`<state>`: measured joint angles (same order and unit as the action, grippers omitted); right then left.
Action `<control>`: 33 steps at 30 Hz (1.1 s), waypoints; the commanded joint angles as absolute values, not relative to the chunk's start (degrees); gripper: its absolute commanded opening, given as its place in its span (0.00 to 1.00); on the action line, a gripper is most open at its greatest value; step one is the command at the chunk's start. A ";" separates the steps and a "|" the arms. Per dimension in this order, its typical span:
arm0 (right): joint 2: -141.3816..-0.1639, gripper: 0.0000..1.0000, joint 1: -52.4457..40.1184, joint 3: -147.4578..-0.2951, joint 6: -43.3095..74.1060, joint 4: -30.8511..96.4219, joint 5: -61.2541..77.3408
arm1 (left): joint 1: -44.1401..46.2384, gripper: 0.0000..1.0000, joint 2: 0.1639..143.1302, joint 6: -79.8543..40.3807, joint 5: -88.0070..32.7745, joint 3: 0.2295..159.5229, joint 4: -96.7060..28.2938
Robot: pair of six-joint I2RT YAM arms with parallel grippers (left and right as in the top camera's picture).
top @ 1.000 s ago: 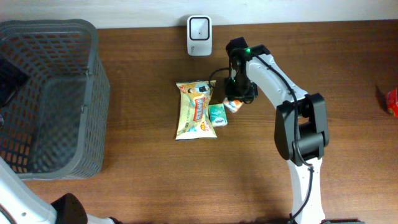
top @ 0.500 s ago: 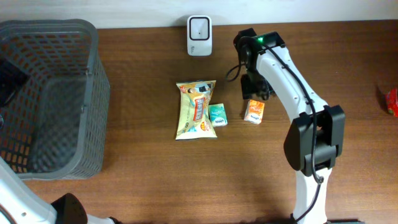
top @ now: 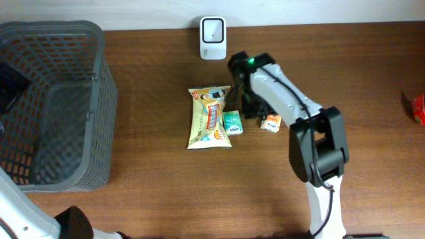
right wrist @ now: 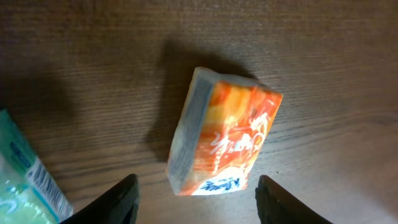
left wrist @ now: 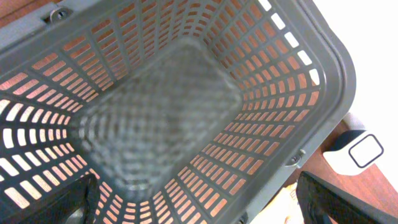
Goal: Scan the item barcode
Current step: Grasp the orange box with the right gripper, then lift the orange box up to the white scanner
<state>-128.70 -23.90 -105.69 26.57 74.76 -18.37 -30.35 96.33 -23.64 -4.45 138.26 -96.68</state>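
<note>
Right hand (right wrist: 196, 205): only the two dark fingertips show at the bottom edge of its wrist view, apart, clamped on nothing. In the overhead view the right arm covers this hand, so the fingers can't be made out there. The orange packet (right wrist: 224, 140) lies flat on the table (top: 166, 192) just beyond the tips. Its print is upside down and blurry, no barcode readable, and whether the tips touch it can't be told. The green packet (right wrist: 25, 186) is cut off at the lower left corner. From overhead the orange packet sits to the right of the green packet, with the arm crossing between them. The green packet is tight against the lower right corner of the yellow snack bag (top: 210, 117). The white scanner (top: 212, 29) stands at the table's far edge, well apart from the orange packet. A red thing (top: 418, 109) is cut by the right frame edge, can't identify it. The grey basket (top: 99, 79) stands at the table's left, partly out of frame. The left hand (left wrist: 202, 202) hangs over it, fingers wide apart at the two bottom corners of its wrist view, holding nothing. Inside the basket only its own mesh walls and blurred floor show, with brown table visible through the slots. The scanner peeks past the basket rim in that view, all of it showing.
</note>
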 commanded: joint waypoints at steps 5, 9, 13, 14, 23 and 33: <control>-128.79 0.59 -27.66 -95.96 32.08 66.59 -30.89 | -30.55 0.99 96.47 -23.97 -4.47 138.26 -96.71; -128.62 0.40 -27.64 -94.54 32.05 65.89 -30.59 | -30.55 0.99 96.47 -23.97 -4.47 138.26 -96.71; -128.29 0.24 -26.22 -101.80 32.03 70.96 -24.60 | -30.55 0.99 96.47 -23.97 -4.47 138.26 -96.71; -128.07 0.20 -25.50 -103.92 31.99 72.10 -22.31 | -30.55 0.99 96.47 -23.97 -4.47 138.26 -96.71; -127.66 0.35 -15.00 -106.61 17.54 73.84 -0.71 | -30.55 0.99 96.47 -23.97 -4.47 138.26 -96.71; -127.66 0.04 -16.73 -98.00 23.03 66.70 -8.49 | -30.55 0.99 96.47 -23.97 -4.47 138.26 -96.71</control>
<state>-127.79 -17.12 -98.65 21.17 66.61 -8.36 -30.35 96.33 -23.64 -4.45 138.26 -96.68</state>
